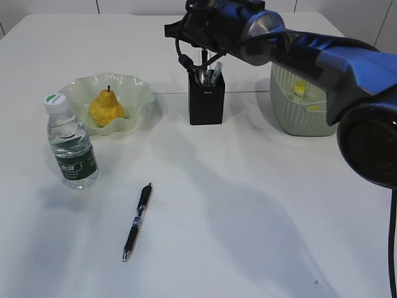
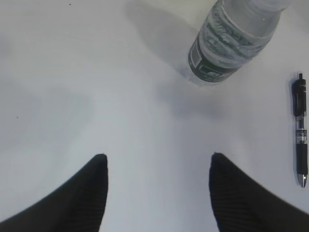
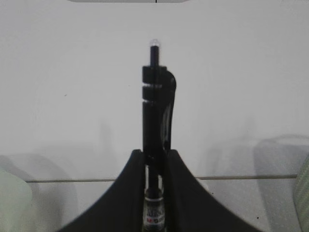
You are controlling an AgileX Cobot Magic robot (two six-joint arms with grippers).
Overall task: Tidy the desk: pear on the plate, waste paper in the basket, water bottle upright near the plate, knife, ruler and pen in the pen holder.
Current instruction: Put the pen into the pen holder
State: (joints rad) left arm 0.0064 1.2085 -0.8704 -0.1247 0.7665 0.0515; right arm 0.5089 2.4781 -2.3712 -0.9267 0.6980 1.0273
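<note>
Right tool (image 3: 153, 162): mostly hidden in the exterior view behind the arm's wrist housing; only the wrist view shows the fingers. They're pinched nearly together on a black pen (image 3: 155, 116), clicker end sticking out past the tips toward 12 o'clock. Lower barrel is cut off by the frame edge, print on it unreadable. In the exterior view that tool hangs right above the pen holder (image 1: 206, 99); contents of the holder are a tangle of dark and pale sticks, can't tell ruler or knife apart.

Left tool (image 2: 158, 166): not visible in the exterior view. Wrist view shows both fingers spread wide, nothing between them, bare bench (image 1: 248, 217) under them.

Water bottle (image 2: 231, 41): upright, at 1 o'clock from the left tool, well apart, cap cropped out there. Second pen (image 2: 300, 130) lies flat on the bench at 3 o'clock of that view, near the edge.

Pear (image 1: 106, 107) sits in the plate (image 1: 139, 93), bottle just beside the plate at its 7 o'clock. Basket (image 1: 298, 112) is at 3 o'clock of the holder, partly blocked by the right arm; yellowish bits inside, can't identify them.
</note>
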